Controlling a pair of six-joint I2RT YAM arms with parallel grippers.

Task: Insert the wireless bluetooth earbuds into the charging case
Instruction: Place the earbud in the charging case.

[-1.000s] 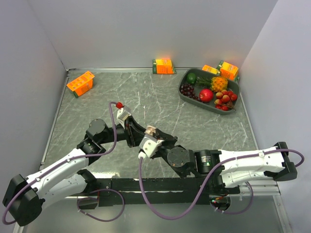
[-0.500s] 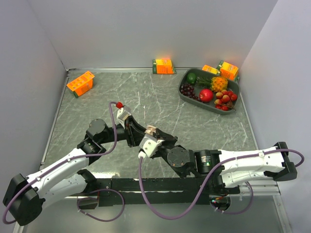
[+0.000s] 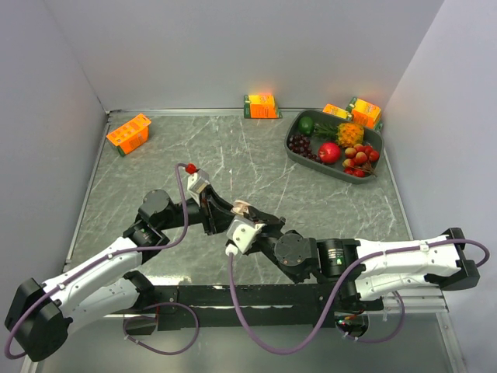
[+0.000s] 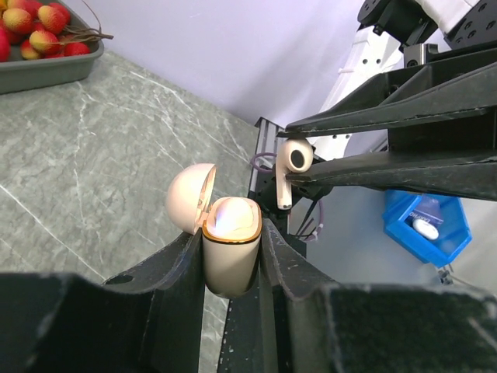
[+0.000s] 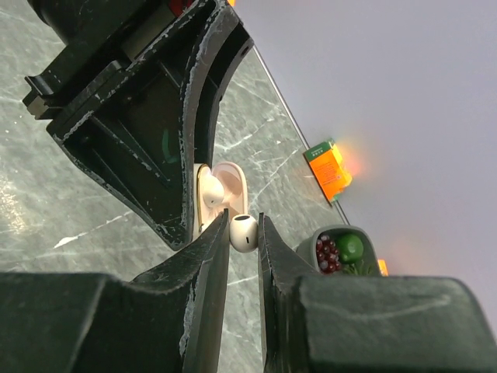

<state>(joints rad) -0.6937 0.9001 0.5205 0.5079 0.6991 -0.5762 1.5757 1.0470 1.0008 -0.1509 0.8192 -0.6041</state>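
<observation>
**A:** Start at the left. What is the left gripper (image 4: 231, 235) doing?

**B:** It is clamped on the charging case (image 4: 231, 268), one finger on each side. It holds the case upright above the table (image 3: 140, 179), near the middle. The lid (image 4: 190, 198) is swung open, so the mouth of the case faces up.

**A:** Is anything in the case yet?

**B:** Hard to say. From the right wrist there is a pale shape in one well that may be a seated bud, but I cannot be sure.

**A:** And to the right of it?

**B:** An earbud (image 4: 293, 159) hangs just beside the mouth, a little above it and not touching. Its stem points down. The right gripper (image 5: 243, 227) has it pinched at the very tips of its fingers, jaws closed on the bud.

**A:** So which step is this?

**B:** The approach, I would say. Both pieces are gripped and brought close, but the bud is not yet over a well.

**A:** What does the next move need?

**B:** A small sideways shift to bring the stem above the free well, keeping it in line with the well. Then a gentle push down until the bud seats, and only then should the fingers part. The case must be held steady throughout, because the grip on the bud is slight and a tilt could jam it on the rim.
</observation>
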